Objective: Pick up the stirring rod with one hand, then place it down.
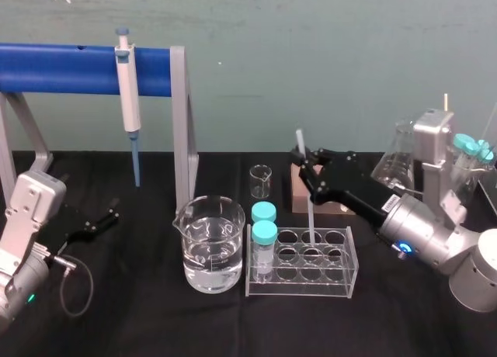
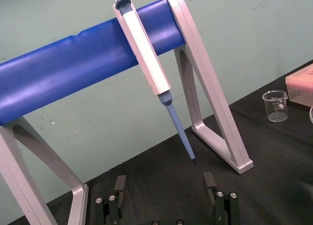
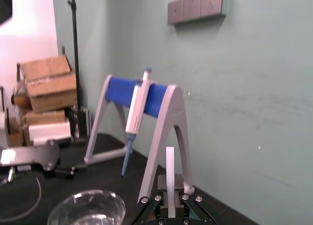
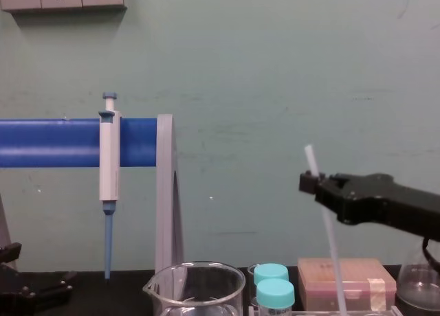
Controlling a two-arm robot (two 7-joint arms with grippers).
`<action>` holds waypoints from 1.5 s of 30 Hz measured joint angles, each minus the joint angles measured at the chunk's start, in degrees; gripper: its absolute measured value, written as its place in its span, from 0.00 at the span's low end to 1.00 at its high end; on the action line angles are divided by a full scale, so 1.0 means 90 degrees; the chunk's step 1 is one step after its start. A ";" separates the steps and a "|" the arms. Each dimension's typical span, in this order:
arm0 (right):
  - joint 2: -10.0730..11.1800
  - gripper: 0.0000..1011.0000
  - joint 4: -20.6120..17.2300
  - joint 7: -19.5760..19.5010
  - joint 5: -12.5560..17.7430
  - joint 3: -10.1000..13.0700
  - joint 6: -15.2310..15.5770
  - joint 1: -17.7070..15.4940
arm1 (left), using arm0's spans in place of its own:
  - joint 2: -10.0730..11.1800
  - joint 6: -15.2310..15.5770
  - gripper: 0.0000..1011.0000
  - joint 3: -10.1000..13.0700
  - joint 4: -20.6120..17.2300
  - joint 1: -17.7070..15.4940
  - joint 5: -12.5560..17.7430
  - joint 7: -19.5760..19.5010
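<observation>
Nearest me on the tabletop point(image 1: 155, 326): clear rack point(image 1: 301, 287) with two teal-capped vials point(image 1: 264, 237) at its left end, and a beaker point(image 1: 209, 244) of water just left of it. Right end effector point(image 1: 311, 173) reaches in from the right, above the rack's far side, clamped on the rod point(image 1: 310, 209) near its upper part. Rod roughly upright, slightly tilted; its top sticks out above the fingers and its lower end is down at a far-row cell of the rack. I cannot tell whether it touches bottom. Left end effector point(image 2: 165, 183) sits low at the left, jaws wide, empty. Pipette point(image 1: 128, 93) hangs on the blue stand point(image 1: 70, 68) behind.
</observation>
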 joint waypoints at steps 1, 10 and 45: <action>0.0009 0.07 -0.0169 0.0007 0.0083 0.0121 -0.0087 -0.0133 | 0.0000 0.0000 0.99 0.0000 0.0000 0.0000 0.0000 0.0000; 0.0088 0.07 -0.0775 0.0019 0.0270 0.0502 -0.0260 -0.0329 | 0.0000 0.0000 0.99 0.0000 0.0000 0.0000 0.0000 0.0000; 0.0167 0.07 -0.1239 -0.0333 0.0019 0.1024 -0.0124 -0.0295 | 0.0000 0.0000 0.99 0.0000 0.0000 0.0000 0.0000 0.0000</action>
